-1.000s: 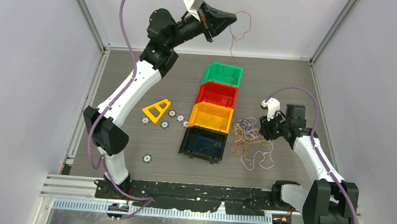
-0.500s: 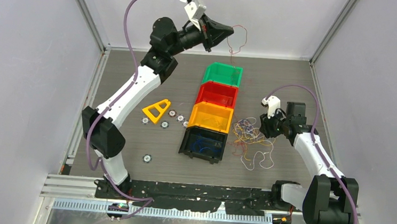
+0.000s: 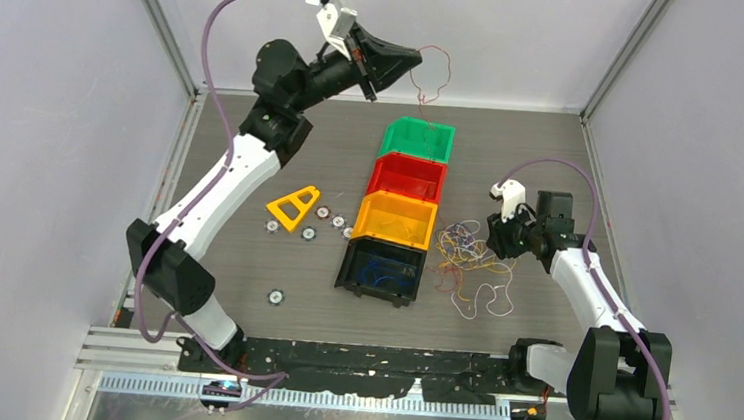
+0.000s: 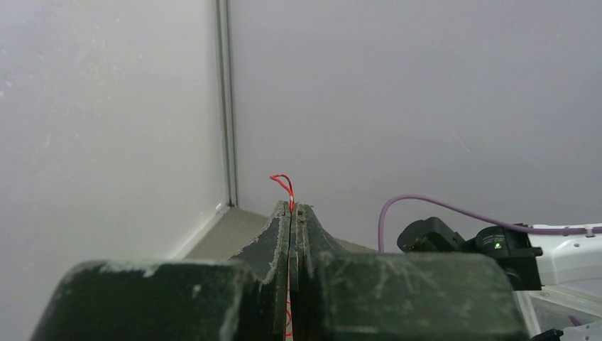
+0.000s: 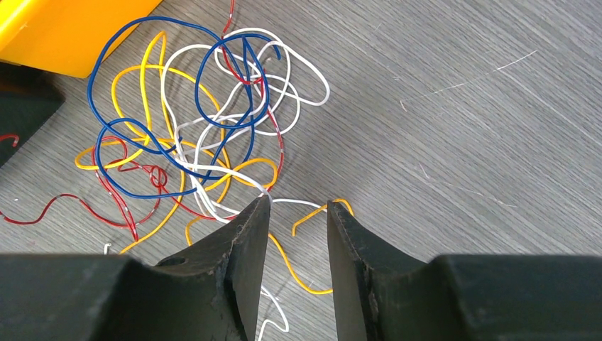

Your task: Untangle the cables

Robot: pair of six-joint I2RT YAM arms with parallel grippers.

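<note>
Tabletop point(image 3: 252, 150): dark grey-brown, wood-grain finish. The right wrist view shows fine pale scratches point(image 5: 516, 60) across the grain. Boxed in on 3 sides by plain pale grey-lilac panels: back wall point(image 3: 522, 31), L wall point(image 3: 32, 143), R wall point(image 3: 724, 147). Alu posts at both back corners, L post point(image 3: 162, 25) & R post point(image 3: 625, 54), slanting outward in the top view. Alu rail point(image 3: 161, 203) runs along the tabletop's L edge. Near edge: black base plate point(image 3: 377, 356), then a slotted silver strip point(image 3: 363, 400). Left wrist view: a corner strip point(image 4: 226, 99) betw. two panels. Light soft & even; walls matte.
</note>
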